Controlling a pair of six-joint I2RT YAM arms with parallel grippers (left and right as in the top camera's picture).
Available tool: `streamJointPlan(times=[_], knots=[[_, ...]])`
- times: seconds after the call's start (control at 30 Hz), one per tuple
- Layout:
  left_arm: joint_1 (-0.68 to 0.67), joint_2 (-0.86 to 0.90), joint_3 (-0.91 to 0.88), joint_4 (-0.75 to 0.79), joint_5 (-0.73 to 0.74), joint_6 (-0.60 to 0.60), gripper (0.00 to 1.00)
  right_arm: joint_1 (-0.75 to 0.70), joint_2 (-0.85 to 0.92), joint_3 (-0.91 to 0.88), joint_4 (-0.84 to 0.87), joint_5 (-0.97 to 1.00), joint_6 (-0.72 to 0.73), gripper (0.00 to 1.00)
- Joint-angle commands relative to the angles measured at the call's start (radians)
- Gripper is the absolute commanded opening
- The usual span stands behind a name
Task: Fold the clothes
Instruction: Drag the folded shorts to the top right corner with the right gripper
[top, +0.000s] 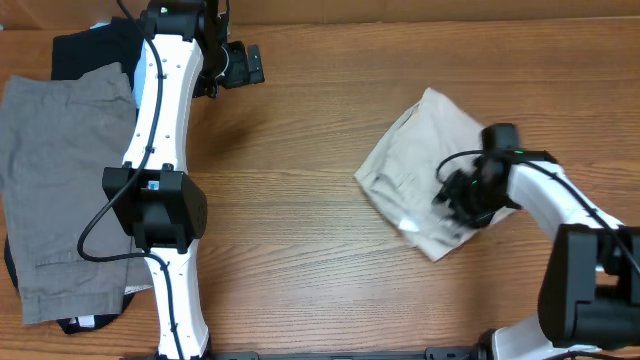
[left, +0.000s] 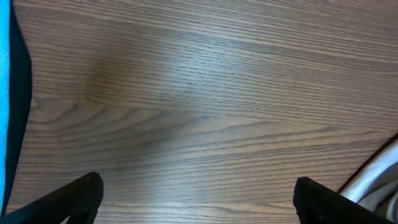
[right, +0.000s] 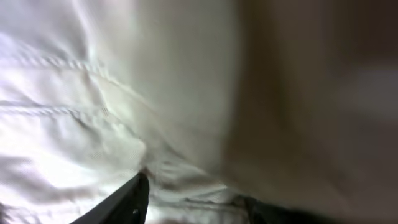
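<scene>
white links of the left arm (top: 160, 90) rose closest to the overhead lens, crossing the edge of the grey shorts (top: 60, 170) that lay flat at the far left, a black and light-blue garment (top: 85, 45) showing around their edges. the left gripper (left: 199, 208) hung over bare wooden table (top: 300, 240), its jaws spread wide and holding nothing. well to the right, the beige shorts (top: 415, 160) lay as a bunched, part-folded bundle, and the right gripper (top: 462, 198) was pressed into their lower right edge. cloth filled the blurred wrist view, so i could not tell whether that claw was closed on fabric. the risk as i judged it: a single pinch at one edge could drag the whole bundle or lift several layers together, spoiling the fold, with the left arm too far off to pin the cloth.
</scene>
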Motion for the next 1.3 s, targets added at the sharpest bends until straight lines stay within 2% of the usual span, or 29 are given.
streamJointPlan(times=[0.0, 0.37, 0.47, 0.6, 0.67, 0.77, 0.9, 0.97, 1.03, 1.13, 1.17, 1.27], knots=[[-0.008, -0.003, 0.021, 0.014, -0.006, 0.018, 1.00, -0.090, 0.052, -0.027, 0.187, 0.295, -0.020, 0.54], [-0.033, -0.003, 0.020, 0.064, -0.006, 0.011, 1.00, -0.159, 0.144, -0.026, 0.721, 0.302, -0.108, 0.55], [-0.039, -0.003, 0.020, 0.092, -0.007, 0.012, 1.00, -0.162, 0.179, -0.011, 0.789, 0.298, -0.122, 0.65], [-0.042, -0.003, 0.021, 0.123, -0.006, 0.012, 1.00, -0.166, 0.163, 0.082, 0.700, 0.223, -0.153, 0.79], [-0.042, -0.003, 0.021, 0.128, -0.006, 0.012, 1.00, -0.168, 0.137, 0.161, 0.589, 0.187, -0.155, 0.84], [-0.042, -0.003, 0.021, 0.123, -0.007, 0.015, 1.00, -0.167, 0.099, 0.332, 0.362, 0.050, -0.218, 1.00], [-0.040, -0.003, 0.021, 0.110, -0.010, 0.024, 1.00, -0.148, 0.092, 0.528, 0.048, -0.020, -0.261, 0.98], [-0.040, -0.003, 0.021, 0.101, -0.010, 0.024, 1.00, -0.126, 0.092, 0.569, -0.085, -0.020, -0.261, 0.93], [-0.040, -0.002, 0.021, 0.094, -0.010, 0.024, 1.00, -0.105, 0.093, 0.564, -0.168, -0.019, -0.260, 0.78], [-0.040, -0.002, 0.020, 0.092, -0.010, 0.024, 1.00, -0.060, 0.099, 0.506, -0.243, -0.021, -0.252, 0.57], [-0.040, -0.002, 0.020, 0.092, -0.010, 0.024, 1.00, -0.043, 0.099, 0.478, -0.247, -0.021, -0.252, 0.54], [-0.041, -0.002, 0.020, 0.088, -0.009, 0.024, 1.00, 0.006, 0.100, 0.381, -0.200, 0.001, -0.219, 0.54]])
